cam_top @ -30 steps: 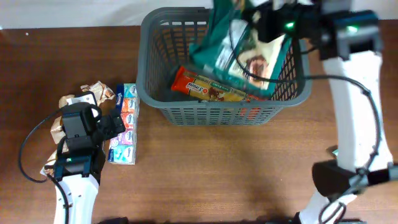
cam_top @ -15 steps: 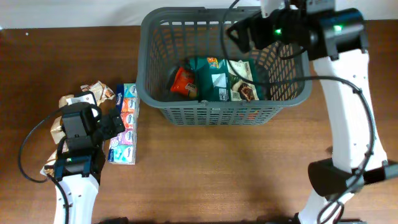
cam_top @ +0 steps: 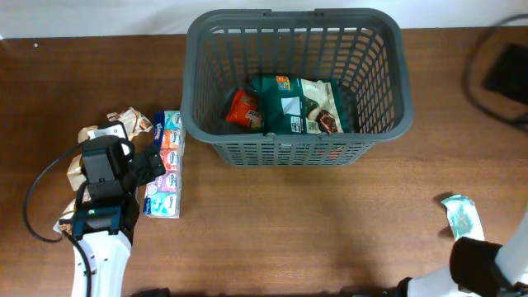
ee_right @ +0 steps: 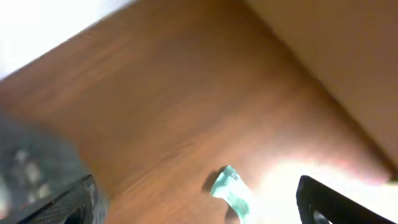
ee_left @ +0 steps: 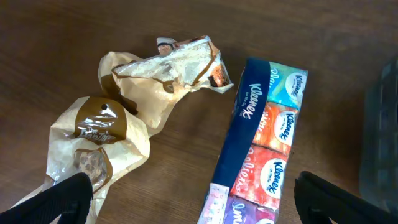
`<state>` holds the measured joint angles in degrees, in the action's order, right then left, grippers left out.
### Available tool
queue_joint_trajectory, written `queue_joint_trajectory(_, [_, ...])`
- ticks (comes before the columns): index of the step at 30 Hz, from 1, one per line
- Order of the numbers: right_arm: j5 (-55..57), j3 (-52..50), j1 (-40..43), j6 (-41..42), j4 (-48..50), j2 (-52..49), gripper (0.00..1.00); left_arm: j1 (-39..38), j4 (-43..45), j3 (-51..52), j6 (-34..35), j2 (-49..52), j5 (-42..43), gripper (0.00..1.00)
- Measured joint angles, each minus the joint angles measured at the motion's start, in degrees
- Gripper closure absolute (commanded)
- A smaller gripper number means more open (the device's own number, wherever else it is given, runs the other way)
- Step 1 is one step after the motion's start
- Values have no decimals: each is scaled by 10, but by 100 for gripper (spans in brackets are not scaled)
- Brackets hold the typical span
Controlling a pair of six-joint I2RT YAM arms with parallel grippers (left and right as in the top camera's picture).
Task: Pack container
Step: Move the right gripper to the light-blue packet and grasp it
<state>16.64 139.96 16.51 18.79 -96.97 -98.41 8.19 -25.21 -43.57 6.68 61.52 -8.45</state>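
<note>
Your left gripper (ee_left: 194,190): fingers spread wide, empty, above blue tissue multipack (ee_left: 261,149) | your right gripper (ee_right: 196,186): spread wide, empty | dark grey slotted plastic basket (cam_top: 293,153): far centre of brown wooden table (cam_top: 330,223), holding snack packets (cam_top: 293,106)

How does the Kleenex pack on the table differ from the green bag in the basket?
Place: the Kleenex pack lies on the table, outside the container and to its left; the green bag lies inside the container.
Shape: the Kleenex pack is long and narrow; the green bag is broader.
Colour: the Kleenex pack shows several coloured sections; the green bag is dark green with a white part.
Both lie with a printed side up.
</note>
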Motion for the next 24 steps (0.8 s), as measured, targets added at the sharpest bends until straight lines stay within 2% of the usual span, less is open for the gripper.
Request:
queue_joint_trajectory(6, [-8,-79,89,71,0,2,1,0,0,0,0,0,0,1])
queue_joint_trajectory(11, [47,-186,169,135,15,7,1,0,0,0,0,0,0,1])
queue_joint_trajectory(18, [79,-406,313,335,29,7,1,0,0,0,0,0,0,1])
queue_joint_trajectory(19, [79,-419,318,344,31,8,1,0,0,0,0,0,0,1])
queue_joint_trajectory(22, [57,-523,343,395,89,8,1,0,0,0,0,0,0,1])
queue_joint_trajectory(24, [23,-592,344,396,155,8,1,0,0,0,0,0,0,1])
